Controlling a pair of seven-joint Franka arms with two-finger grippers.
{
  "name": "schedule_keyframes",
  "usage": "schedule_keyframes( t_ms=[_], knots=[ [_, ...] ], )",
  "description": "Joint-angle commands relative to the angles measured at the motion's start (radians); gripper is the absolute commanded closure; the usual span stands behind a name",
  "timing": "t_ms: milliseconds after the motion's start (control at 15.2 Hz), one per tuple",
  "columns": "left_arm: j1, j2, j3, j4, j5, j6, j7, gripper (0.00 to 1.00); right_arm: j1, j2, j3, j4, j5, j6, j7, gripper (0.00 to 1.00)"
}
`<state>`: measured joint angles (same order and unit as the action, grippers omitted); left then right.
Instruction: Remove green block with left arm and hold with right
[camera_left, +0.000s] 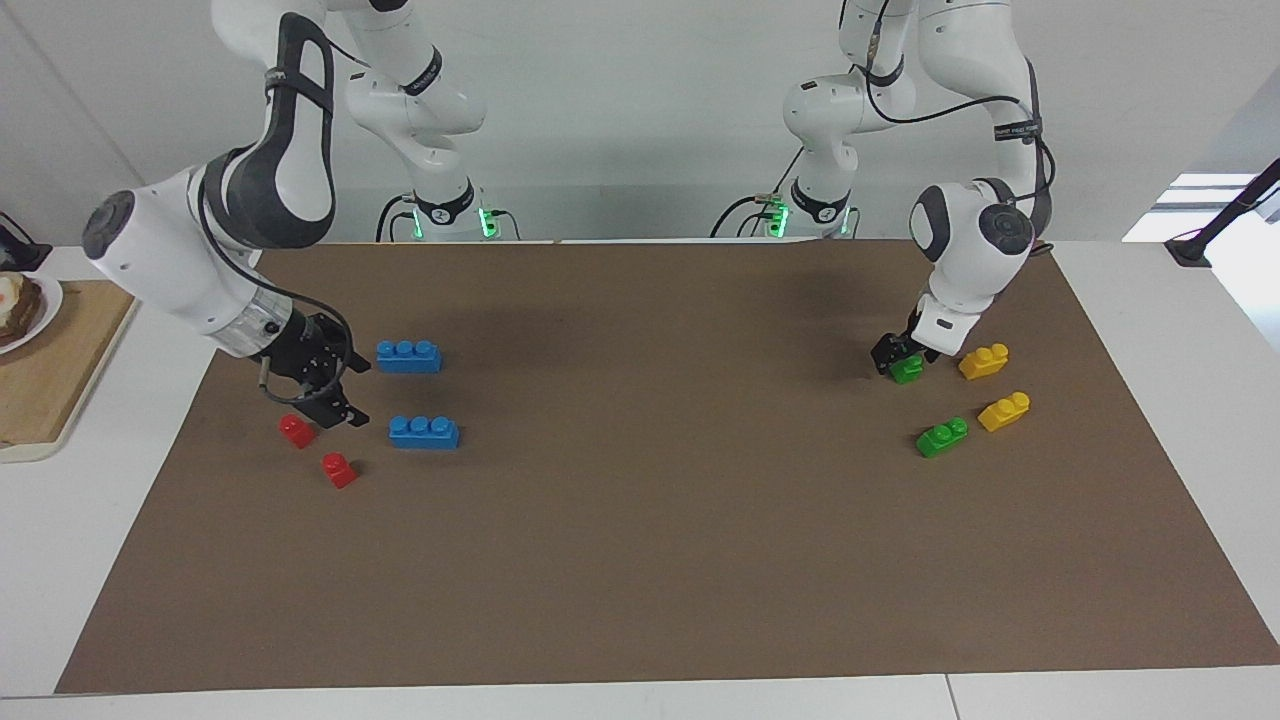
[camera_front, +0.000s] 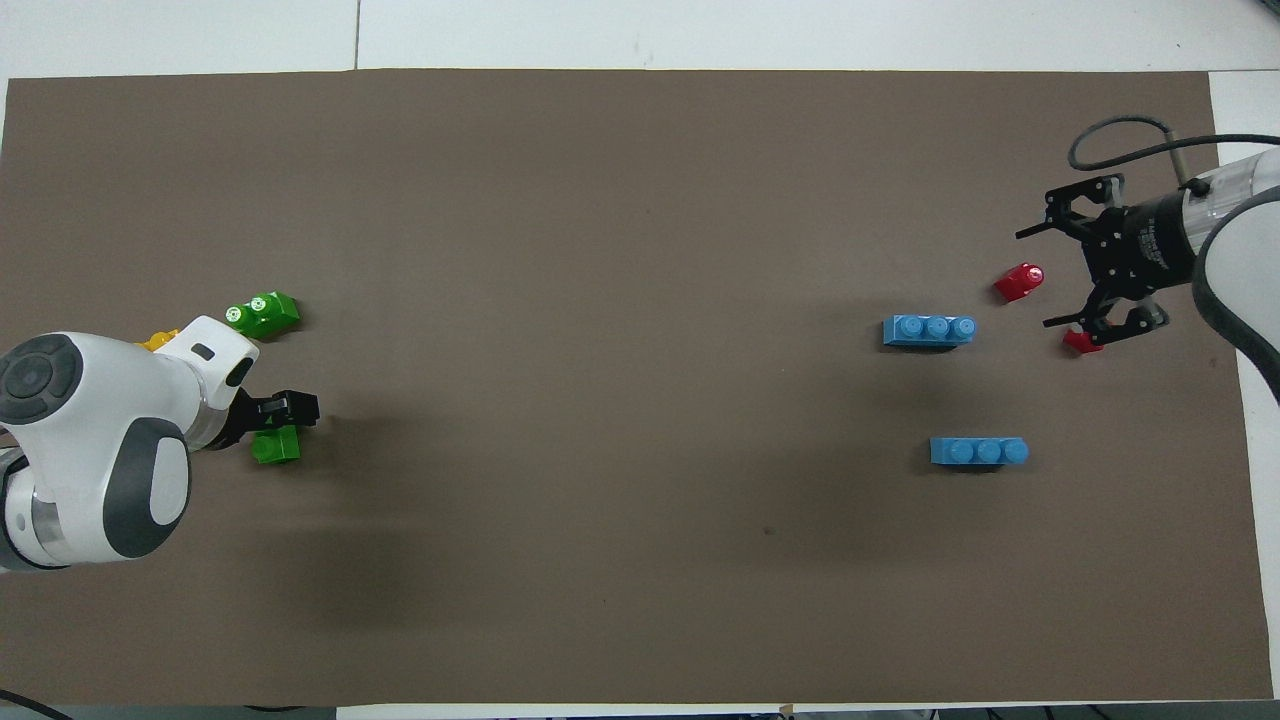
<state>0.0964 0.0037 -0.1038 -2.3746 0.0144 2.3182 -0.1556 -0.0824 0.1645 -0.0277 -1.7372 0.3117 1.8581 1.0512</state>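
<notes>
Pale wood comes first: a cutting board (camera_left: 55, 375) lies on the white table at the right arm's end, with a plate (camera_left: 42, 312) of food on the corner nearer to the robots. Beside it the brown paper mat (camera_left: 650, 540) covers most of the tabletop. The right gripper (camera_left: 358, 394) hangs over the mat's right-arm end with its jaws spread wide and nothing between them; seen from above, it sits over the two small red blocks. One red block (camera_left: 296, 431) lies on the mat under it, and the second red block (camera_left: 339, 470) lies just beside that, farther from the robots. Next come two long blue blocks, each with three studs: one blue block (camera_left: 408, 356) nearer to the robots and the other blue block (camera_left: 424, 431) farther out, both apart from the gripper. The middle of the mat is bare. Toward the left arm's end, the left gripper (camera_left: 897, 358) is down low at the mat, right against the green block (camera_left: 907, 371), which sits on the paper at its tips. Those jaws are parted, but whether they touch the block cannot be told. A second green brick (camera_left: 941, 438) lies farther from the robots, with one yellow brick (camera_left: 983, 361) and another yellow brick (camera_left: 1004, 411) near it.
</notes>
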Motion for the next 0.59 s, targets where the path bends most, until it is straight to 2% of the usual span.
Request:
schedule_keyframes(
  t_ms=[0, 263, 395, 527],
  knots=[
    [-0.026, -0.020, 0.009, 0.105, -0.016, -0.153, 0.004, 0.00, -0.003, 0.004, 0.014, 0.138, -0.094, -0.114, -0.147, 0.03],
    [-0.049, -0.043, 0.007, 0.260, -0.016, -0.333, 0.002, 0.00, -0.002, -0.054, 0.017, 0.211, -0.175, -0.217, -0.475, 0.03],
    [-0.046, -0.077, 0.007, 0.329, -0.016, -0.442, 0.005, 0.00, 0.006, -0.085, 0.040, 0.229, -0.253, -0.261, -0.642, 0.00],
    [-0.037, -0.126, 0.009, 0.360, -0.016, -0.494, 0.005, 0.00, 0.016, -0.128, 0.046, 0.219, -0.324, -0.273, -0.837, 0.00]
  ],
)
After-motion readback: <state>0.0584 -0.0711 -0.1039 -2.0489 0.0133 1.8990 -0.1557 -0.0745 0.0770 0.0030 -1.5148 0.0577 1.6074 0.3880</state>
